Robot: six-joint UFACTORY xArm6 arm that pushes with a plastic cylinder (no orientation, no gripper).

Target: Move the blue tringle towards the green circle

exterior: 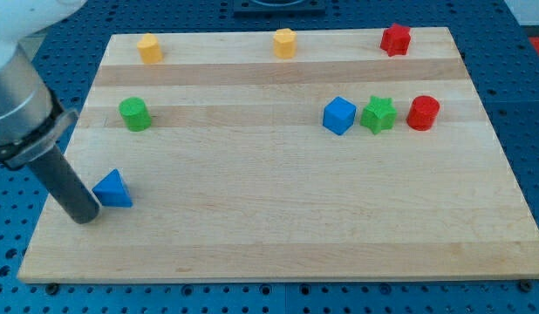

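Note:
The blue triangle (113, 189) lies near the left edge of the wooden board (278, 227). The green circle (134, 114) stands above it, toward the view's top, about a third of the board's depth away. My tip (83, 215) rests on the board just left of and slightly below the blue triangle, touching or almost touching its lower left side. The dark rod rises from the tip toward the view's upper left.
A yellow block (149, 49), an orange-yellow block (284, 43) and a red star (395, 39) sit along the board's top edge. A blue cube (338, 115), a green star (378, 114) and a red cylinder (423, 113) stand in a row at the right.

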